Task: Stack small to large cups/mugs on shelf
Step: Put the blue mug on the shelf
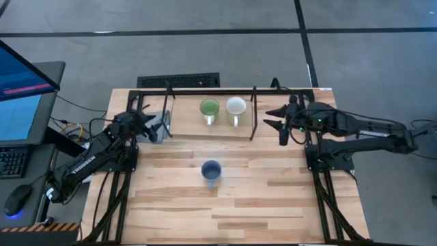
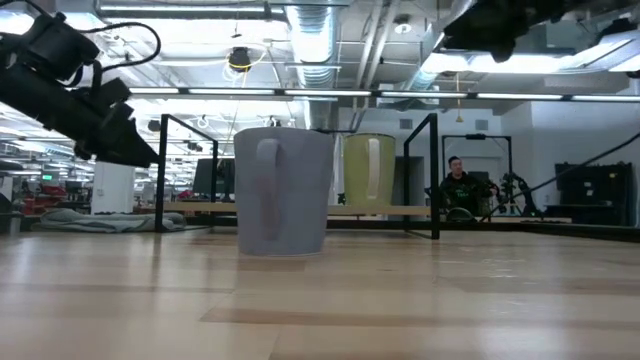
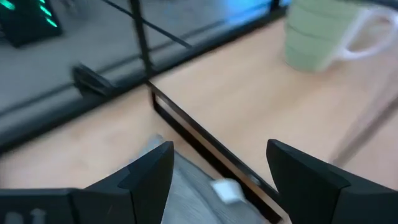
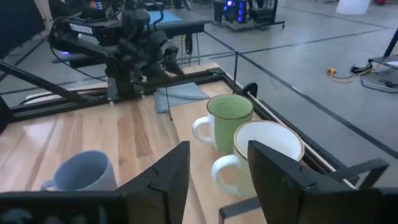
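In the overhead frame's upper middle, the green mug [image 1: 209, 108] and the white mug [image 1: 235, 106] stand side by side on the shelf [image 1: 194, 128]; the blue mug [image 1: 211, 171] sits alone at centre on the table [image 1: 239, 205]; the left gripper [image 1: 151, 126], jaws released, hangs over a grey cloth [image 1: 161, 126] at the shelf's left end; the right gripper [image 1: 281, 120], jaws apart and empty, waits at the right end

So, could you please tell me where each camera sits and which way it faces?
High view: above the table, looking straight down; both arms show.
Low view: at tabletop height, facing the blue mug and the room behind; arms overhead.
Left wrist view: on the left arm, facing the shelf; own open fingers show.
Right wrist view: on the right arm, facing the white mug; own fingers show.
Shared: both wrist views catch the green mug.
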Robot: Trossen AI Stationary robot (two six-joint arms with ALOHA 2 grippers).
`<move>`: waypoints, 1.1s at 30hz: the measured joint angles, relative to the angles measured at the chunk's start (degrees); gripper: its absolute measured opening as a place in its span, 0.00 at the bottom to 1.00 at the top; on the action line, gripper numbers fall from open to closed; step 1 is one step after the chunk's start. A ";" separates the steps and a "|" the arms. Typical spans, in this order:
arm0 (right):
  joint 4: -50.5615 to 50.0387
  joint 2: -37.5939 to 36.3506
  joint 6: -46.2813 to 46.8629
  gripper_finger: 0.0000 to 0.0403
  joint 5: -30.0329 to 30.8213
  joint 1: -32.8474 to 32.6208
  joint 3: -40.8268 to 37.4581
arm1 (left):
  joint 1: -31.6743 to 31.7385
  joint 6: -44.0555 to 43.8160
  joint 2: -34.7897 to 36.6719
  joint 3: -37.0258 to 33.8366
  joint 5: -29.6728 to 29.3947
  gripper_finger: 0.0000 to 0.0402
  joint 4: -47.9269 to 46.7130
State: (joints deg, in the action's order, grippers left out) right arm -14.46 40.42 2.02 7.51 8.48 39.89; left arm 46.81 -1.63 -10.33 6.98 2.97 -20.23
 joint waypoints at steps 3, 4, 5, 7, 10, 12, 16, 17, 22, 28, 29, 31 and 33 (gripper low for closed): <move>-0.30 -1.58 -0.25 0.45 0.01 0.30 -0.58 | -0.02 -1.07 -0.02 0.10 3.11 0.62 -2.46; -0.69 -1.99 -0.52 0.45 0.02 0.30 -0.69 | -0.04 -1.20 -0.04 0.11 3.36 0.62 -2.77; -1.00 -2.28 -0.82 0.45 0.00 0.30 -0.68 | -0.14 -1.62 -0.04 0.11 3.38 0.62 -2.77; -1.98 -2.79 -1.37 0.45 0.00 0.30 -0.73 | -0.54 -1.97 -0.04 0.11 3.38 0.62 -2.78; -3.03 -3.77 -2.39 0.45 0.01 0.30 -0.74 | -1.48 -1.82 -0.04 0.11 3.17 0.62 -2.82; -4.02 -4.43 -2.45 0.45 0.00 0.45 -0.74 | -2.12 -1.12 -0.07 0.11 2.91 0.62 -2.91; -5.76 -5.61 -2.48 0.45 0.02 1.60 -0.74 | -3.96 -0.13 -0.06 0.11 2.84 0.62 -2.94; -6.10 -5.82 -2.52 0.45 0.02 2.03 -0.74 | -4.40 -0.16 -0.05 0.11 2.57 0.62 -3.02; -7.13 -6.47 -2.76 0.45 0.02 4.43 -0.74 | -6.41 -1.74 -0.07 0.14 -1.57 0.62 -3.74; -9.07 -6.34 -2.08 0.45 -0.09 6.09 -0.74 | -7.87 -2.88 -0.07 0.20 -3.61 0.62 -4.15; -9.32 -6.31 -2.06 0.45 -0.15 6.25 -0.74 | -8.09 -3.01 -0.11 0.20 -3.82 0.62 -4.16; -9.34 -6.28 -1.65 0.45 -0.19 6.29 -0.74 | -8.17 -3.36 -0.17 0.22 -5.32 0.62 -3.97; -9.31 -6.31 -0.99 0.45 -0.20 6.27 -0.74 | -8.13 -2.91 -0.18 0.62 -8.98 0.62 -3.99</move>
State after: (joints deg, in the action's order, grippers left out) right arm -23.77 34.11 1.03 7.31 14.74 39.16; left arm 38.68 -4.55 -10.51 7.60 -6.01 -24.22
